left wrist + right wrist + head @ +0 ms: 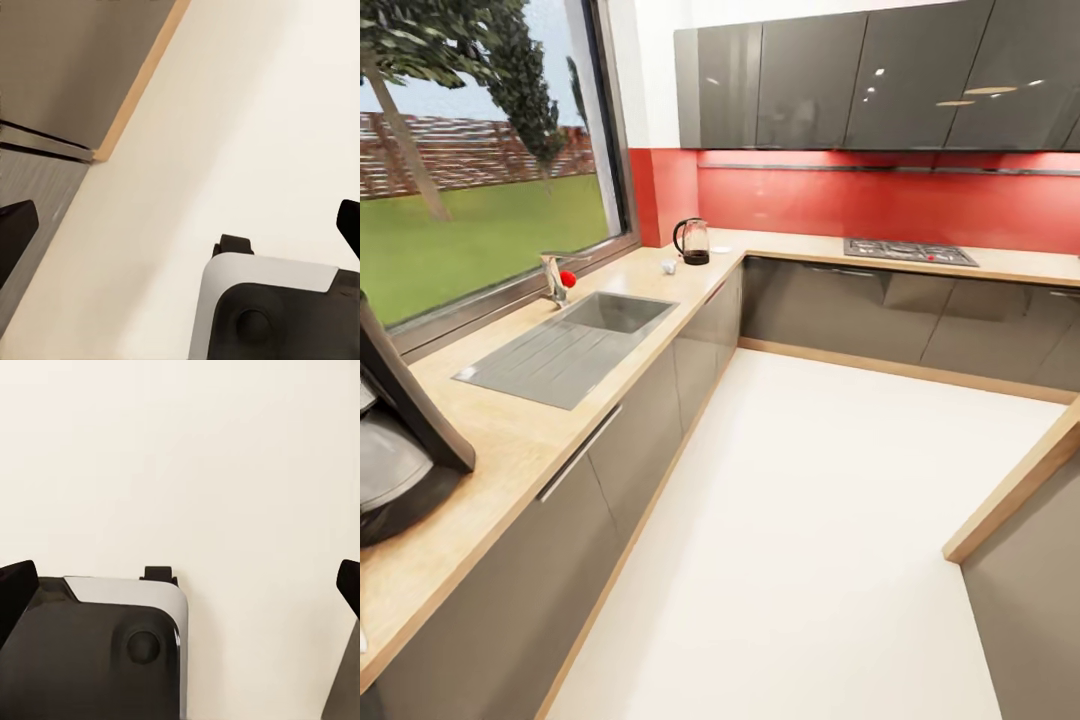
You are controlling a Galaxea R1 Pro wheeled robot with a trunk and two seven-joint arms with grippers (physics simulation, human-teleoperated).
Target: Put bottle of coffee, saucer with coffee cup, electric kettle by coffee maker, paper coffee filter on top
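Inventory from my head view: long beige wood-look kitchen countertop over grey cabinet fronts, steel sink set midway along it. Black drip coffee maker stands at the near left end, on the counter as required. Rounded clear glass electric kettle on a black base sits in the far corner, well apart from the coffee maker; a tiny white item, possibly the coffee cup, lies just beside it. My left gripper and right gripper both hang over pale floor, jaws apart, holding nothing. Judgement: only the coffee maker is settled; every other placement remains.
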